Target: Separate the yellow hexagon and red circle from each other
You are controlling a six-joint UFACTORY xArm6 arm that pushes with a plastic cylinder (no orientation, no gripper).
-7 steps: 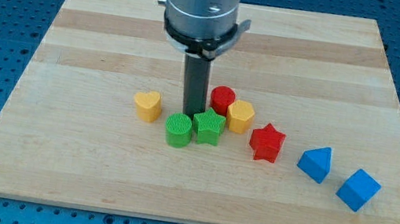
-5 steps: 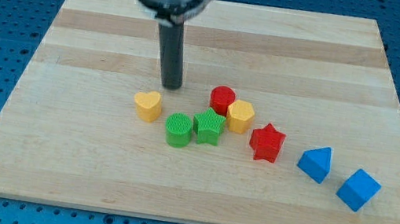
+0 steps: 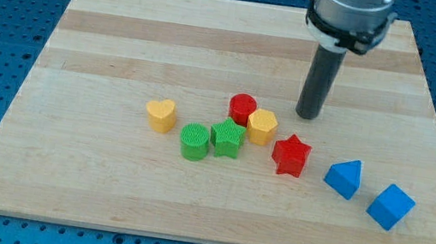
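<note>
The yellow hexagon [image 3: 261, 127] and the red circle [image 3: 242, 108] sit touching each other near the board's middle, the circle up and to the left of the hexagon. My tip [image 3: 308, 115] stands on the board to the right of both, a short gap from the hexagon and slightly above it in the view. It touches no block.
A green star [image 3: 227, 137] and a green circle [image 3: 194, 141] lie just below-left of the pair. A yellow heart [image 3: 161, 114] is further left. A red star [image 3: 290, 155] lies below my tip. A blue triangle [image 3: 344, 177] and a blue cube [image 3: 390, 206] sit at lower right.
My tip moved from beside the green blocks, up and left, then across to the right of the yellow hexagon. No block has moved.
</note>
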